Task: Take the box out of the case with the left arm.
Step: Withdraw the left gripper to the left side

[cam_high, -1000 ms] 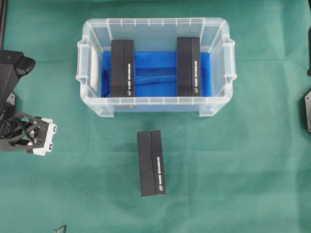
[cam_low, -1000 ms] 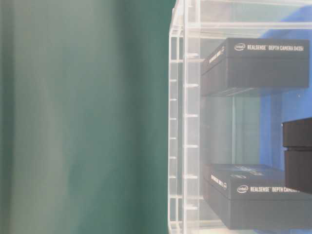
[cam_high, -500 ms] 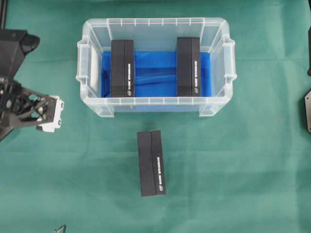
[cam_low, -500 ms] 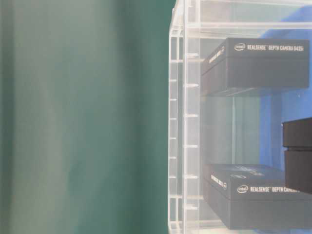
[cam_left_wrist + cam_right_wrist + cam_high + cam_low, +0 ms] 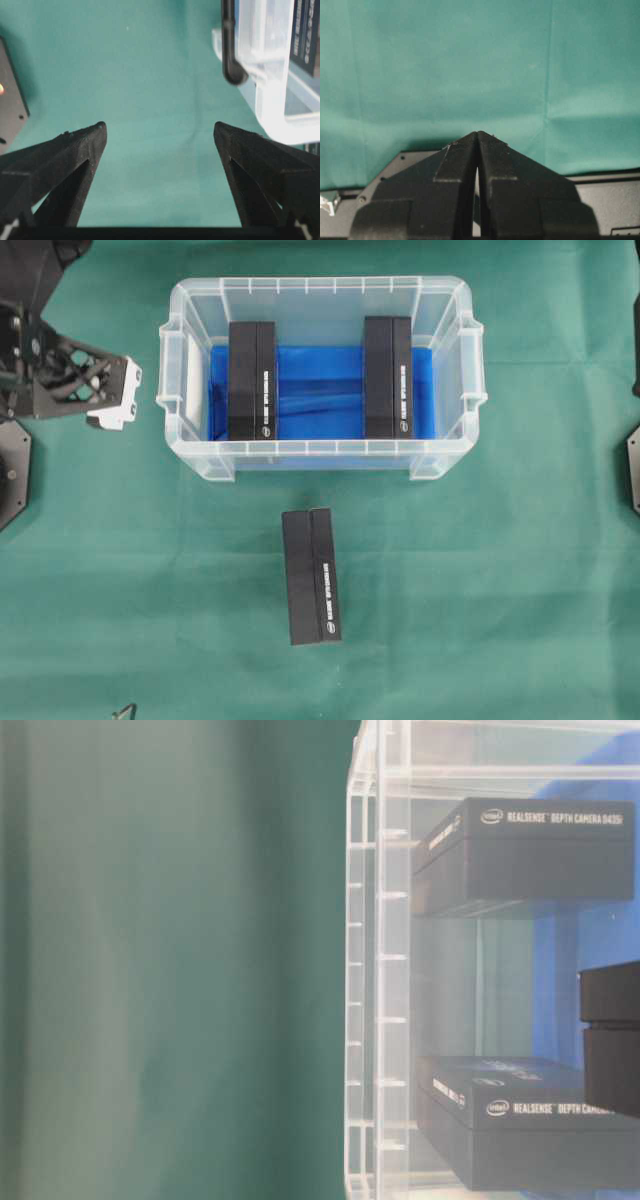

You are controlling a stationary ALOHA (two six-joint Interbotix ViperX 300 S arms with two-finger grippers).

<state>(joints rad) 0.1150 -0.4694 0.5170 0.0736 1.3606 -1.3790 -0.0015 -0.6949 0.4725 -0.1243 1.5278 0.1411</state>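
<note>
The clear case (image 5: 320, 285) with a blue floor stands at the back middle of the green cloth. Two black boxes lie in it, one on the left (image 5: 252, 380) and one on the right (image 5: 387, 377). A third black box (image 5: 310, 575) lies on the cloth in front of the case. My left gripper (image 5: 120, 392) hangs just left of the case's left end, open and empty. In the left wrist view the left gripper (image 5: 160, 132) frames bare cloth, with the case's corner (image 5: 270, 75) at the upper right. My right gripper (image 5: 477, 134) is shut on nothing.
The table-level view looks through the case wall (image 5: 385, 960) at the boxes (image 5: 530, 850) inside. The left arm's base plate (image 5: 12, 465) sits at the left edge and the right arm's base (image 5: 632, 470) at the right edge. Green cloth covers the table.
My left gripper has travelled from the front left toward the back and slightly right, ending beside the case's left end. It stayed open. The boxes and the case have not moved.
</note>
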